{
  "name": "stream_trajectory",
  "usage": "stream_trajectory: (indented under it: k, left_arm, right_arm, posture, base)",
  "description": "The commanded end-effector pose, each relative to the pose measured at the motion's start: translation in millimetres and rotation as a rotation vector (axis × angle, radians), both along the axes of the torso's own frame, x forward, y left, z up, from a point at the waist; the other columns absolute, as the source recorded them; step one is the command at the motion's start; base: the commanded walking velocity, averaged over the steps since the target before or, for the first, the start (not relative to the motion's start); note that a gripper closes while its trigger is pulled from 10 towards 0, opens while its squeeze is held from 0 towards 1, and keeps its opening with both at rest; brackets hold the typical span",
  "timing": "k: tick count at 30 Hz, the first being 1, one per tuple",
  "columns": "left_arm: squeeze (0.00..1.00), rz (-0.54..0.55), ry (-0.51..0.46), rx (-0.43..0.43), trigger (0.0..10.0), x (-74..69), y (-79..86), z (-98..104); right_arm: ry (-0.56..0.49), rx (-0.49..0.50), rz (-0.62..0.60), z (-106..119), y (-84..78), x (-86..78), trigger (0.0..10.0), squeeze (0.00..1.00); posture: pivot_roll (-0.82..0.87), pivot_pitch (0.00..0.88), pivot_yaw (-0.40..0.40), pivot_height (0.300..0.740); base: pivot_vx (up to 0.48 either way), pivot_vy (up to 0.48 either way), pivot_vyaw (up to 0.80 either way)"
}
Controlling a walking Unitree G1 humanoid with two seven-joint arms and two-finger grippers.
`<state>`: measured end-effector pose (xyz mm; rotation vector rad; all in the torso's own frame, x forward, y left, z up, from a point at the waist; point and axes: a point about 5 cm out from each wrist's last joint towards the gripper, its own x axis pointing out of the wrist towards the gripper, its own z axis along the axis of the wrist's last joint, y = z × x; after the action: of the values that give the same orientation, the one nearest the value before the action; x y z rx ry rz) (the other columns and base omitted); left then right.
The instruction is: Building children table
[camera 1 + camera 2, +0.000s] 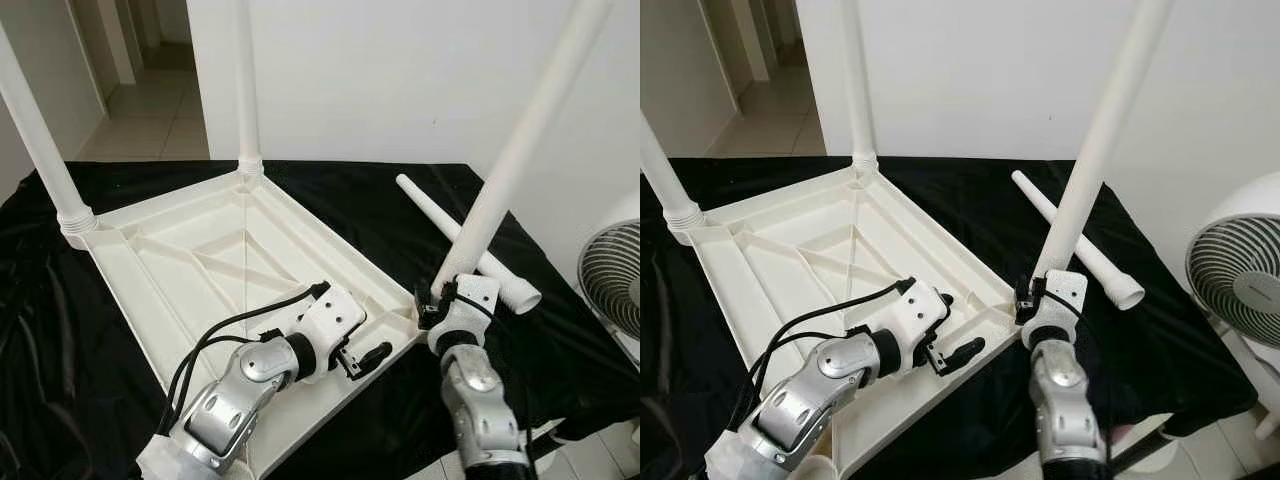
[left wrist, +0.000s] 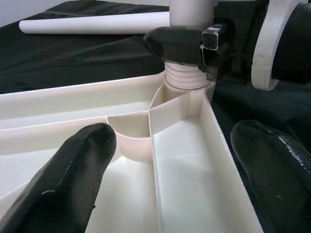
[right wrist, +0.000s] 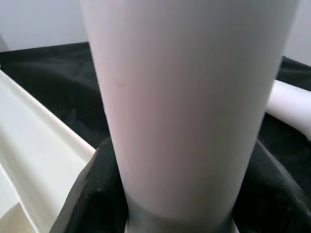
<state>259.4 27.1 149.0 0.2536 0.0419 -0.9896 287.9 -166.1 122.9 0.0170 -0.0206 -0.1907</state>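
Three legs stood; right gripper [image 1: 440,297] clamped the third leg [image 1: 520,140], seemingly half-threaded. Left gripper [image 1: 368,356] gaped; better brace tabletop [image 1: 150,270].

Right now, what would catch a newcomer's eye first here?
The upside-down white table top on the black cloth, two legs already standing at its far corners. The right gripper clamps a third leg at the near right corner; a fourth leg lies on the cloth beside it.
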Motion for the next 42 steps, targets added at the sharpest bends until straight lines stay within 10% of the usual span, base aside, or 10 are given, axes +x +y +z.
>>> stream_trajectory:
  k: [1,5,6,22,23,32,42]
  left_arm:
    - [0.0,-0.062,0.022,0.012,10.0,-5.0,-2.7,-1.7]
    - [0.0,-0.064,0.023,0.011,10.0,-4.9,-3.2,-1.4]
    - [0.0,-0.065,0.022,0.012,10.0,-4.6,-3.2,-1.0]
    - [0.0,-0.054,0.019,0.013,10.0,-3.2,-1.5,-0.1]
    - [0.0,-0.053,0.019,0.012,10.0,-2.8,-1.3,0.1]
    - [0.0,-0.056,0.013,0.012,10.0,-0.8,-1.5,1.3]
    - [0.0,-0.056,0.008,0.014,10.0,1.4,-1.6,2.0]
  right_arm:
    - [0.092,0.011,-0.053,-16.5,0.6,-7.4,10.0,0.0]
    - [0.083,0.013,-0.079,-11.9,0.9,-8.0,10.0,0.0]
    - [0.079,0.015,-0.073,-10.9,0.6,-8.1,10.0,1.0]
    - [-0.015,0.038,0.137,7.9,-3.1,-2.8,10.0,1.0]
    - [-0.014,0.031,0.202,9.0,-3.4,-2.0,10.0,0.0]
    - [-0.045,-0.12,0.673,22.9,-17.5,4.7,10.0,0.0]
    - [0.014,-0.189,0.817,23.0,-25.8,16.9,10.0,0.0]
  posture:
    - [0.0,0.014,-0.026,0.74]
    - [0.0,0.017,-0.023,0.74]
    - [0.0,0.017,-0.022,0.74]
    - [0.0,0.019,-0.022,0.74]
    - [0.0,0.019,-0.02,0.74]
    - [-0.01,0.012,-0.014,0.74]
    - [0.0,0.0,-0.014,0.74]
  base:
    - [0.0,0.0,0.0]
    - [0.0,0.0,0.0]
    - [0.0,0.0,0.0]
    - [0.0,0.0,0.0]
    - [0.0,0.0,0.0]
    - [0.0,0.0,0.0]
    - [0.0,0.0,0.0]
